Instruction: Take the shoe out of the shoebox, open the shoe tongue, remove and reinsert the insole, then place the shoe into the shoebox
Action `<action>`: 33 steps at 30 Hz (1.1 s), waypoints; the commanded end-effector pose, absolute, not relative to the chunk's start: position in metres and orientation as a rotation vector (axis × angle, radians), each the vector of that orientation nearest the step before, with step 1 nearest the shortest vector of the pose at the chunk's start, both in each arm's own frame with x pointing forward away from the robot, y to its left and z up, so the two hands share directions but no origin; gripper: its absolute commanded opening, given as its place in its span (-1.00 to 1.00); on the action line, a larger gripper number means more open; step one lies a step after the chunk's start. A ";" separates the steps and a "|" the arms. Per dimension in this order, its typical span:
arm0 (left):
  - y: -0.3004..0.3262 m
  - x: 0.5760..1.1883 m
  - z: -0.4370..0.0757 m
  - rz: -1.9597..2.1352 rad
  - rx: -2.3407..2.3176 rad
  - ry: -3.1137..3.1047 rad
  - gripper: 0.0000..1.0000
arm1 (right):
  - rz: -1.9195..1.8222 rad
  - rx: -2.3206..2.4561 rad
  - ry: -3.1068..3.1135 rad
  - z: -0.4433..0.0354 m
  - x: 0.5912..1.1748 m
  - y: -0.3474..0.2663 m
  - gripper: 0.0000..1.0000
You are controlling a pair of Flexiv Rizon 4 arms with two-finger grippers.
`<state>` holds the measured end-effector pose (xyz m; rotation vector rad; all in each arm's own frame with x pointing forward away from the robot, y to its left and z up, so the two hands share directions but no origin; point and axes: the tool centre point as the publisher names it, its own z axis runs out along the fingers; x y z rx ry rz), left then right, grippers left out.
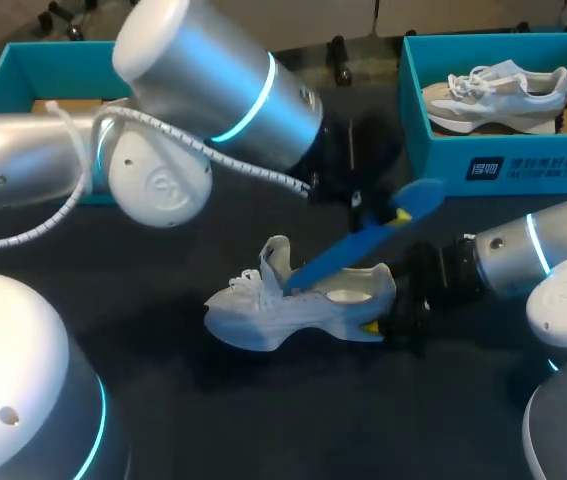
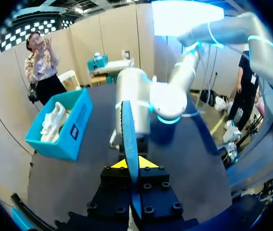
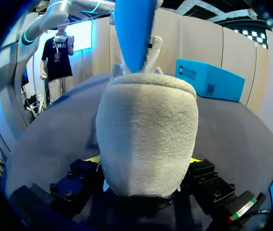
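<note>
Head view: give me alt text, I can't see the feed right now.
A white shoe sits on the dark table, its heel clamped by the right gripper, while the left gripper holds a blue insole slanting down to the shoe's opening. A teal shoebox at the far right holds a second shoe.

From above, the lower end of the blue insole [image 1: 363, 243] is hidden inside the white shoe [image 1: 293, 310]. Beyond the shoe, the left arm [image 1: 213, 100] covers most of one shoebox [image 1: 18, 75]. From the right wrist, the shoe's heel hides nearly all of the right gripper's yellow fingertips; only yellow slivers show beside it.
</note>
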<state>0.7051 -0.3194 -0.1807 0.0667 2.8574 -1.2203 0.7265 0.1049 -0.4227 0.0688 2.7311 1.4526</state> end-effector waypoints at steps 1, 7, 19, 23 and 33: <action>-0.320 0.700 -0.159 -1.302 0.071 2.835 -1.00 | 1.445 0.070 2.735 -0.428 0.730 0.104 -1.00; -0.333 0.690 -0.120 -1.467 0.092 2.792 -1.00 | 1.445 0.070 2.735 -0.428 0.730 0.104 -1.00; -0.349 0.676 -0.071 -1.698 0.101 2.718 -1.00 | 1.445 0.070 2.735 -0.428 0.730 0.104 -1.00; -0.349 0.676 -0.071 -1.698 0.101 2.718 -1.00 | 1.445 0.070 2.735 -0.428 0.730 0.104 -1.00; -0.349 0.676 -0.071 -1.698 0.101 2.718 -1.00 | 1.445 0.070 2.735 -0.428 0.730 0.104 -1.00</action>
